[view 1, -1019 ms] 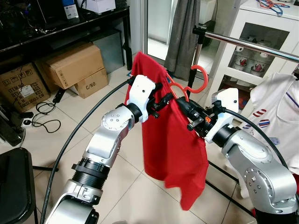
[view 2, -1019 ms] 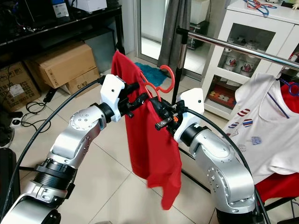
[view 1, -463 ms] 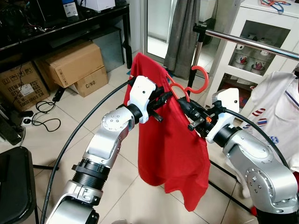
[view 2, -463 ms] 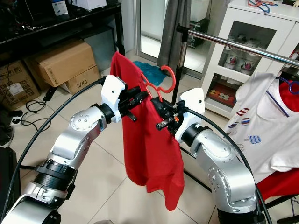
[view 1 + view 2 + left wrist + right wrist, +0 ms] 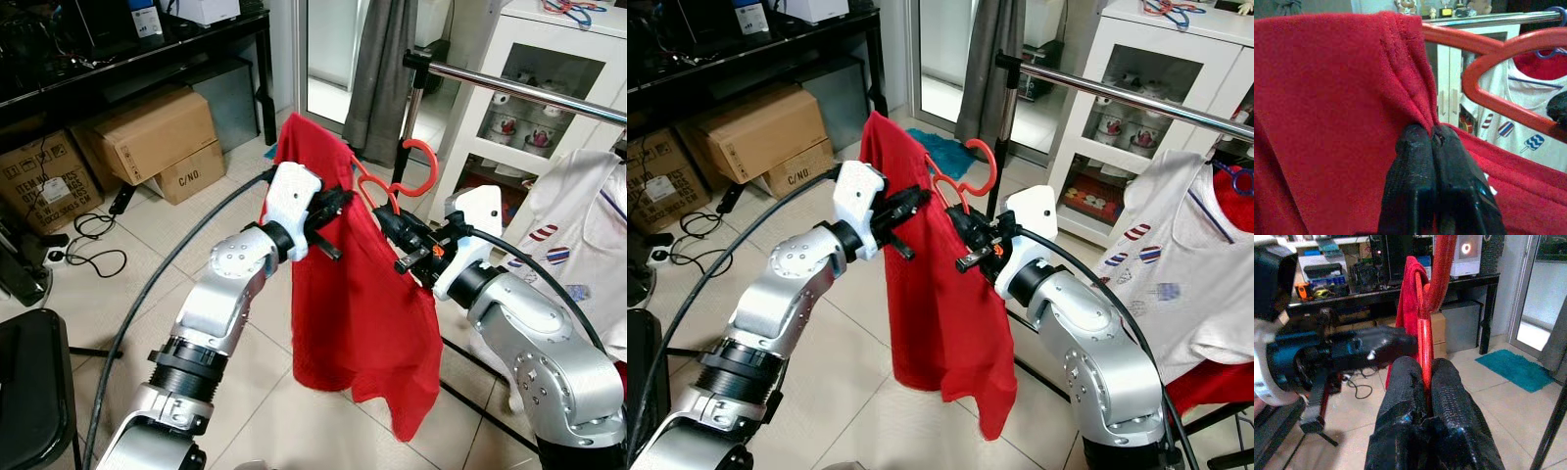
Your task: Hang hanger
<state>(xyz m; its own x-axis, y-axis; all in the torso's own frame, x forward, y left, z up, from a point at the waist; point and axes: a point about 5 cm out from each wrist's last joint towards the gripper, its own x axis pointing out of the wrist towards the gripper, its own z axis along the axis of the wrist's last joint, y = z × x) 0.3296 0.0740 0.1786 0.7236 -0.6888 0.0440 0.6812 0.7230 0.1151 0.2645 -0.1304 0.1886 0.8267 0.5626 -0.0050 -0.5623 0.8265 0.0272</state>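
Observation:
A red shirt point(image 5: 358, 313) hangs on a red plastic hanger point(image 5: 407, 174) held up in front of me. My left gripper point(image 5: 341, 199) is shut on a pinched fold of the shirt point(image 5: 1410, 103) near the collar. My right gripper point(image 5: 392, 225) is shut on the hanger's bar point(image 5: 1422, 352) just below the hook. The hook point(image 5: 982, 166) stands upright, below and left of the silver clothes rail point(image 5: 529, 93), apart from it.
A white printed shirt point(image 5: 1176, 284) hangs from the rail at right. Behind the rail stands a white cabinet point(image 5: 534, 59). Cardboard boxes point(image 5: 162, 137) sit under a black desk point(image 5: 147, 59) at left. A grey curtain point(image 5: 382, 69) hangs behind the rail's post.
The left arm has barely moved; the shirt's hem has swayed. The hanger and right gripper have barely moved.

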